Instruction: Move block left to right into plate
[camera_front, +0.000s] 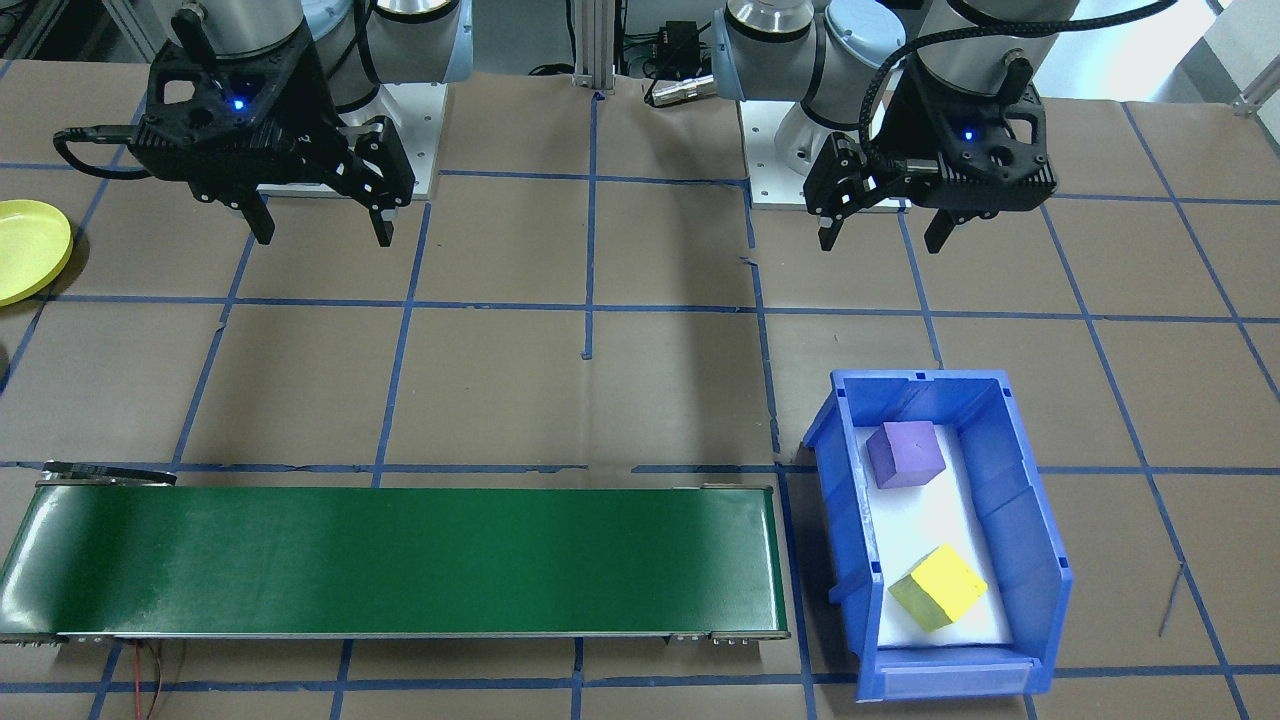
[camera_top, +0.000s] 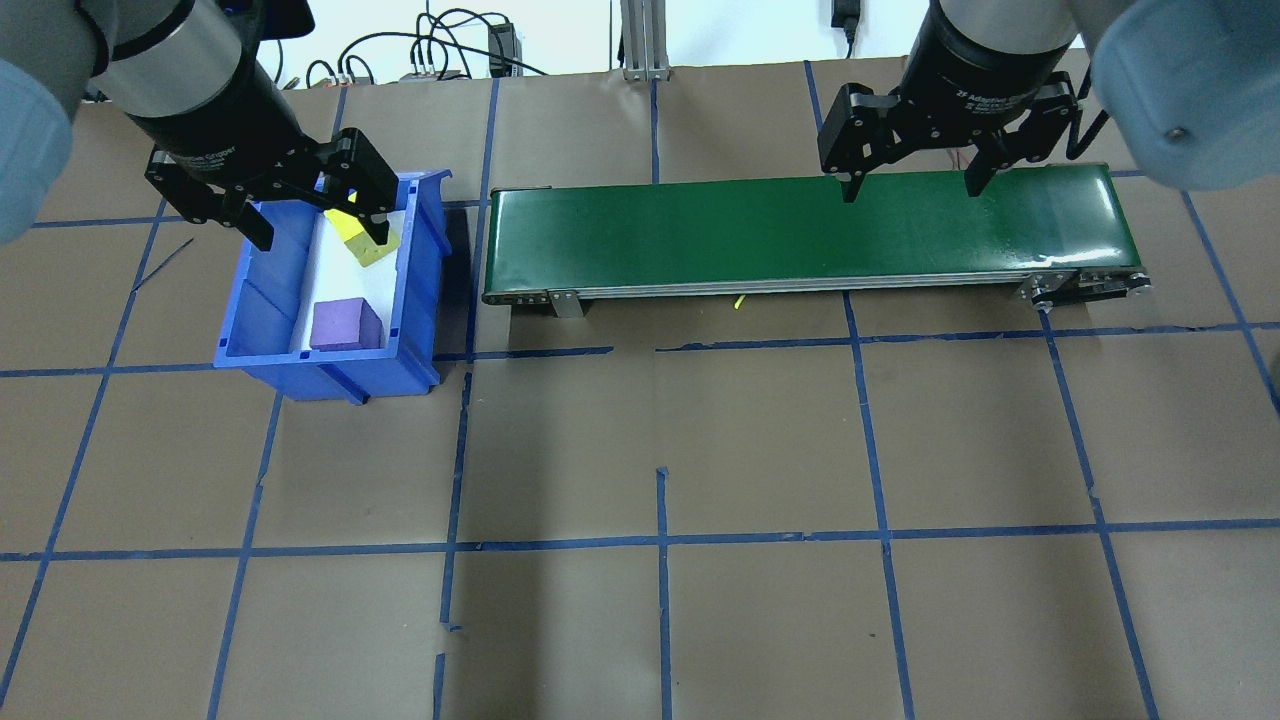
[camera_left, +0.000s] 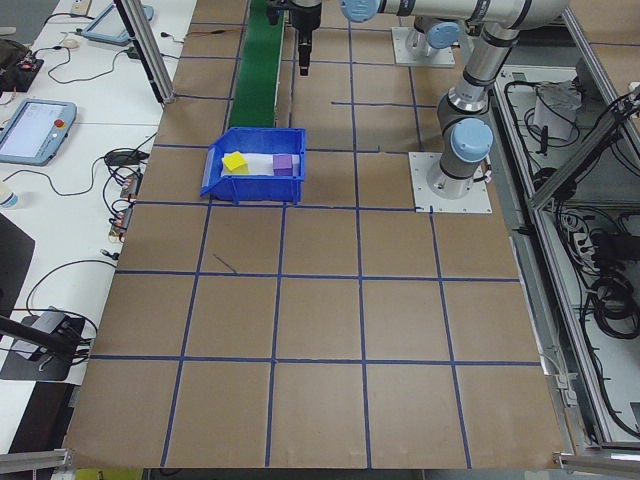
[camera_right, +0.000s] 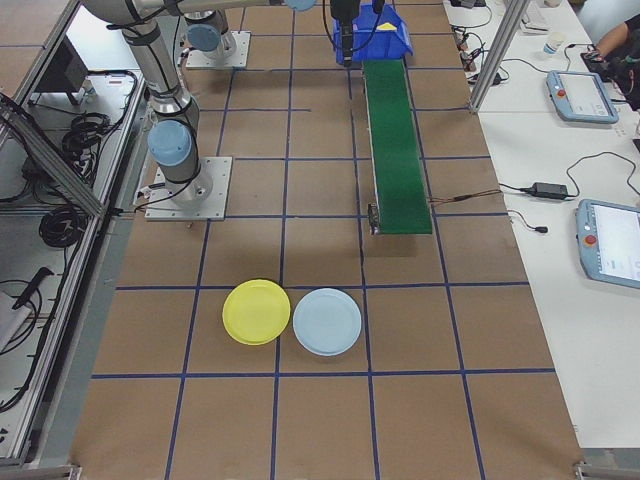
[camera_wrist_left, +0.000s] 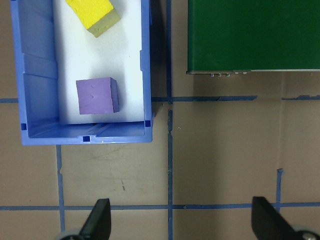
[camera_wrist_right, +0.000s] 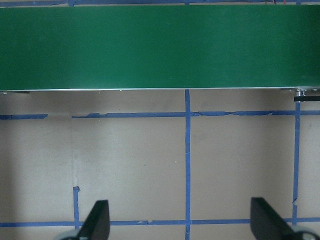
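While both grippers hang spread and empty, the front view shows the left gripper (camera_front: 880, 232) behind the blue plastic bin (camera_front: 1040, 540) holding purple foam cube (camera_front: 905, 453) and yellow foam cube (camera_front: 938, 588), ready for picking; right view: yellow round plastic plate (camera_right: 257, 311) lies well apart, awaiting delivery.

Both arms hung above the table (camera_front: 640, 400), wrists pointing straight down. The left gripper (camera_front: 884, 232) was held over the table's robot-side half toward its left end, fingers spread wide and empty. The right gripper (camera_front: 322, 226) hovered at a similar height toward the table's right end, fingers likewise apart and holding nothing.
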